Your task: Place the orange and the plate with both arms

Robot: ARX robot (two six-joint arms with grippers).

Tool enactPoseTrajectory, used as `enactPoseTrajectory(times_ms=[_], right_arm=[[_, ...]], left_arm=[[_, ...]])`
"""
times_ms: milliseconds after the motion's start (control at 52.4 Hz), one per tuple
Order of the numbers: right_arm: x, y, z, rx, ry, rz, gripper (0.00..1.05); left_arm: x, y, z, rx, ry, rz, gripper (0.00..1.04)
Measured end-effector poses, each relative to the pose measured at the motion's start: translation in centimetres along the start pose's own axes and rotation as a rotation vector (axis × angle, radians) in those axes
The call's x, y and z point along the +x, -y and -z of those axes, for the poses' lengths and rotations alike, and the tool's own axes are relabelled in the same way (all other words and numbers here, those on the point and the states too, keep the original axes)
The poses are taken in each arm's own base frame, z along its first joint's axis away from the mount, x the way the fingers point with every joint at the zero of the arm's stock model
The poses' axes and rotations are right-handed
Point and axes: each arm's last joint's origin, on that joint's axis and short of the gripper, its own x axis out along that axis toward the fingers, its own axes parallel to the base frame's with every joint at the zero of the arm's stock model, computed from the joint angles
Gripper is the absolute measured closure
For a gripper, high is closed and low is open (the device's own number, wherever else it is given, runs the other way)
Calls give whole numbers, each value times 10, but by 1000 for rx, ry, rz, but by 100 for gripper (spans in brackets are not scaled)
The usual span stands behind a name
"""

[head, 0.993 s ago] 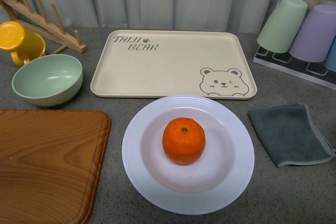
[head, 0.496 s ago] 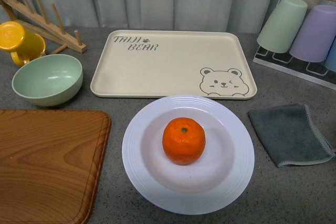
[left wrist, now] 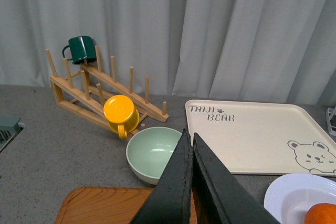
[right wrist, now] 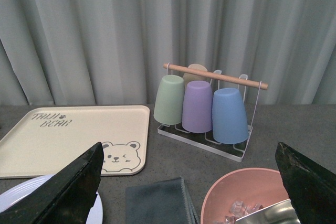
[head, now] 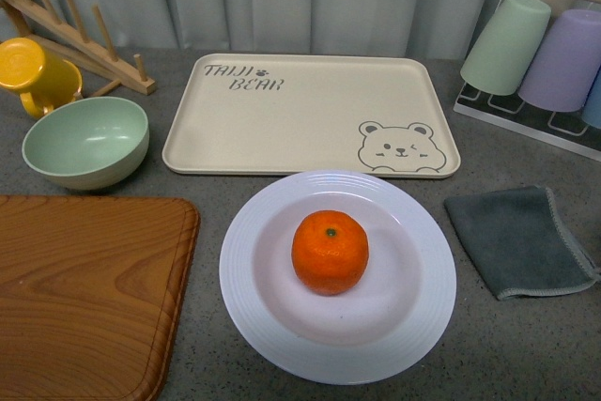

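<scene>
The orange (head: 330,252) sits in the middle of the white ridged plate (head: 246,326), near the table's front edge in the front view. No arm shows in that view. In the left wrist view my left gripper (left wrist: 189,134) is shut with nothing in it, held above the table to the left of the plate (left wrist: 294,195). Only a sliver of the orange (left wrist: 321,214) shows there. My right gripper (right wrist: 188,148) stands wide open and empty on the plate's right side. An edge of the plate (right wrist: 18,195) shows in that view.
Behind the plate lies the beige bear tray (head: 310,115). A mint-green bowl (head: 84,143), a yellow mug (head: 33,72) and a wooden rack (head: 75,30) stand left, a wooden board (head: 84,288) front left. A grey cloth (head: 516,241) and a cup rack (head: 535,53) are right, a pink bowl (right wrist: 247,192) further right.
</scene>
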Motion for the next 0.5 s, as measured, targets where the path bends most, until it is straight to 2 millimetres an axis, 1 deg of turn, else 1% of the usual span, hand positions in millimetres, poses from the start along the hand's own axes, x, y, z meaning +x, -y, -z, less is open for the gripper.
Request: enactPoseTrajectory(times_ms=[305,382,496], right_arm=[[0,0,0,0,0,0,9],[0,0,0,0,0,0,9],[0,0,0,0,0,0,9]], left_arm=[[-5,0,0,0,0,0,101],[-12,0,5,0,-34,3,101],[-16,0,3,0,-7,3,101]])
